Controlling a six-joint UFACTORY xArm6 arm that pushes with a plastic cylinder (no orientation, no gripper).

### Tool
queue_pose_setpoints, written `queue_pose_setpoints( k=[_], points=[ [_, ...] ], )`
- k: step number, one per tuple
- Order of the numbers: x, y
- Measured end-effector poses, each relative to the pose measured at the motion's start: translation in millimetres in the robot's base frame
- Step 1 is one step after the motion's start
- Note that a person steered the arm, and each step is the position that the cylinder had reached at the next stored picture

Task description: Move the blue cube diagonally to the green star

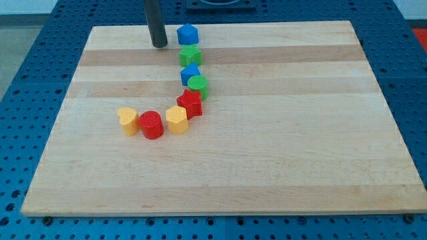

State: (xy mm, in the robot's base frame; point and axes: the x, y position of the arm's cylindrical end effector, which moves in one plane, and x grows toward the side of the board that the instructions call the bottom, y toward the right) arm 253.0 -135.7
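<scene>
Pale wooden surface on blue pegboard. Dark rod lowered near the far edge, my tip just at 9 o'clock of a blue plastic block, shape hard to make out. No gripper on this arm. Green star-like block just at 6 o'clock. Curving on toward 7 o'clock: blue triangular block, green cylinder, red star, yellow block, red cylinder, yellow heart-like block.

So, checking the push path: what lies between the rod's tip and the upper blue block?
Nothing: the camera view shows bare wood between my tip and the upper blue block.
</scene>
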Motion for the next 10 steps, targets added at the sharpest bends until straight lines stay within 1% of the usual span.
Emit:
queue_pose_setpoints(
  k=[1,3,4,5,7,8,10],
  points=[
    [0,0],
    [0,35],
    [0,40],
    [0,40],
    [0,7],
    [-30,9],
    [-35,16]
  ],
)
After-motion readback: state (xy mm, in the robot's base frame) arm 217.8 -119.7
